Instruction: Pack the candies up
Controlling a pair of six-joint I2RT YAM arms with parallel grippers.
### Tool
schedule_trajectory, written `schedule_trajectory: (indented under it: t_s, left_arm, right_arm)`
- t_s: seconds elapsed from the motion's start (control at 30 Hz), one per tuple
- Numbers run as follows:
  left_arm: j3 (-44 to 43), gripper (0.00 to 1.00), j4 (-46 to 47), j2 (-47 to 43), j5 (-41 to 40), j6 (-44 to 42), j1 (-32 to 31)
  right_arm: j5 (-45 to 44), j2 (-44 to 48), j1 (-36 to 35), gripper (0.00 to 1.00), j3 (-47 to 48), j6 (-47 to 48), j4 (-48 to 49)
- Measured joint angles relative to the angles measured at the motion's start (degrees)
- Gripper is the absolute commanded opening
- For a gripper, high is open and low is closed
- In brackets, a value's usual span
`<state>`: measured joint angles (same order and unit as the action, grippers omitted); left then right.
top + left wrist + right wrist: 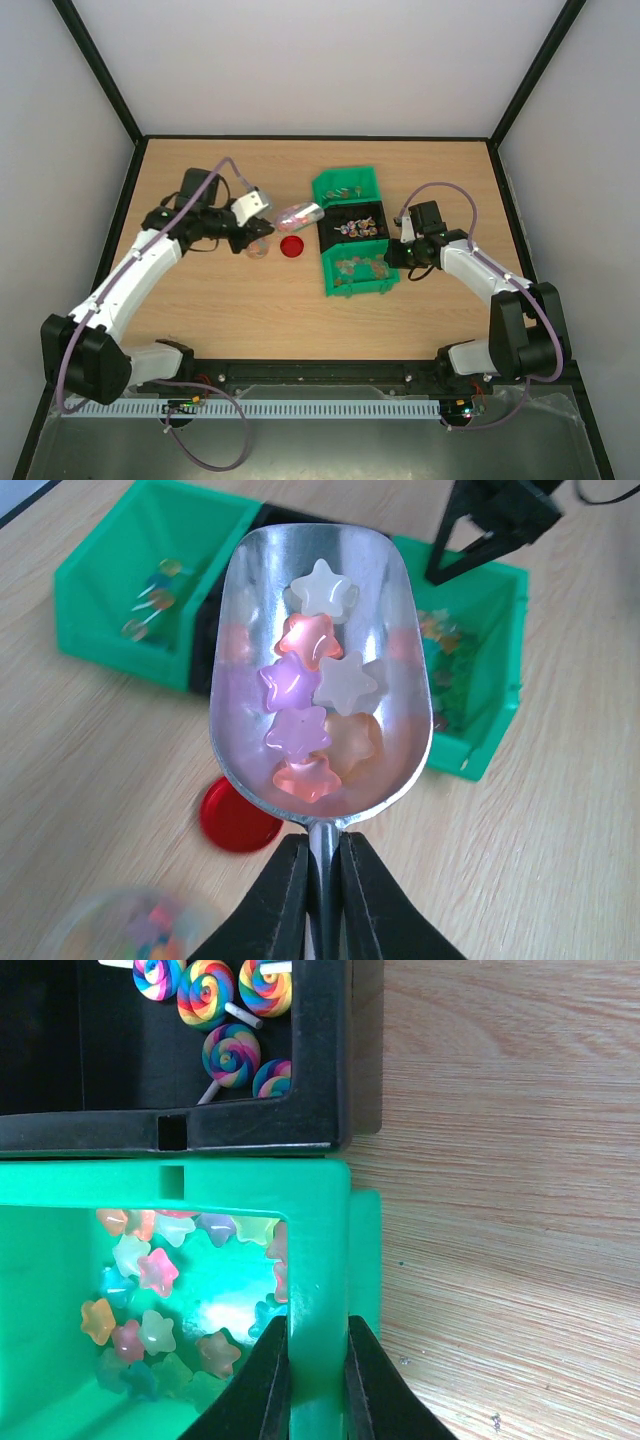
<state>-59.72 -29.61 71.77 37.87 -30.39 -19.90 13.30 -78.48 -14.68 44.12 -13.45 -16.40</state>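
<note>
My left gripper [322,845] is shut on the handle of a silver metal scoop [250,590] and holds it above the table, left of the bins. Several star-shaped candies [315,690], pink, orange, purple and white, lie in the scoop. In the top view the scoop [300,214] hangs just above the red round lid [292,246]. More star candies [150,1300] lie in the near green bin [318,1240]. My right gripper [318,1335] is shut on that bin's right wall; it shows in the top view [392,255].
A small clear jar [257,247] holding coloured sweets stands left of the red lid [235,815]. A black bin [330,1060] with swirl lollipops sits between the near green bin and a far green bin [345,187].
</note>
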Motion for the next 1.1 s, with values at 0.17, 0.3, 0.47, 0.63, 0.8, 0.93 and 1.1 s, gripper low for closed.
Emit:
schedule_trajectory:
  t_s: [0.17,0.3,0.47,0.63,0.8,0.93,1.1]
  left_arm:
    - [-4.2,0.02,-9.9,-0.9,-0.3,-4.3,8.5]
    - [-7.3,0.02,-17.3,-1.2,-1.3,-8.5,15.6]
    - [-10.8,0.02,-25.3,-1.2,-2.6,-14.7,22.4]
    - [-11.5,0.02,-31.3,-1.2,-5.2,-20.0,24.0]
    - [-12.4,0.02,-35.8,-1.0,-7.7,-23.1,24.1]
    - [-13.5,0.02,-38.0,-0.2,-9.2,-23.8,24.1]
    - [-14.6,0.02,-39.2,2.3,-11.4,-23.8,24.1]
  right_arm:
    - [0.2,0.0,0.0,0.02,0.0,0.9,0.0]
    - [0.3,0.0,0.0,0.07,0.0,1.4,0.0]
    - [0.3,0.0,0.0,0.13,0.0,1.8,0.0]
    - [0.3,0.0,0.0,0.21,0.2,2.3,0.0]
    - [0.3,0.0,0.0,0.32,0.5,2.6,0.0]
    - [0.1,0.0,0.0,0.42,0.5,2.6,0.0]
    - [0.2,0.0,0.0,0.57,0.5,2.8,0.0]
